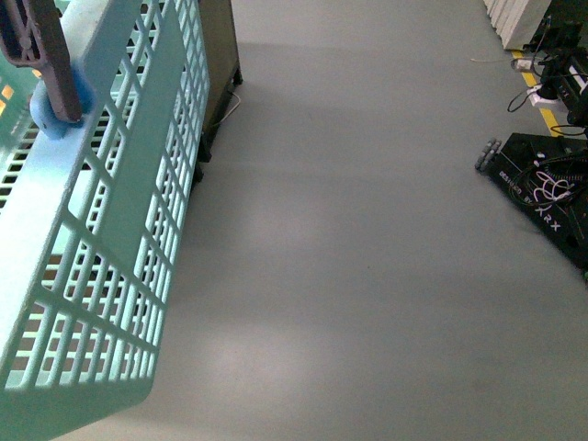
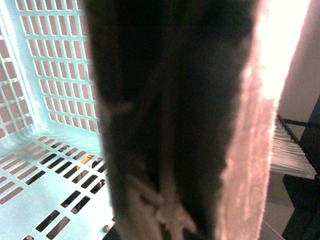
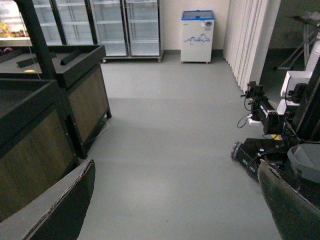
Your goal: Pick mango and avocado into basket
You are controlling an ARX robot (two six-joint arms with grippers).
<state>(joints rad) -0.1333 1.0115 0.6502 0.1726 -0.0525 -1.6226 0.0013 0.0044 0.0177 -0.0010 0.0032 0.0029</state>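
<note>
Slippage is my worry — basket (image 1: 101, 230) hangs just below my left end effector, its handle (image 2: 165, 120) blocking that camera, so I cannot tell my grip. My right end effector (image 3: 175, 220) is spread, empty — mango, avocado unseen ahead.

Grey floor (image 1: 367, 239): dark display stand (image 3: 75, 85), black wheeled base (image 1: 542, 179), white chest freezer (image 3: 197, 36) standing on it.

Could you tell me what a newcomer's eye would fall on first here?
The turquoise basket, close up and tilted, fills the left of the front view above the grey floor, its brown handle at the top. In the right wrist view, the right fingers stand wide apart, nothing between them, with glass-door fridges at the far wall.
</note>
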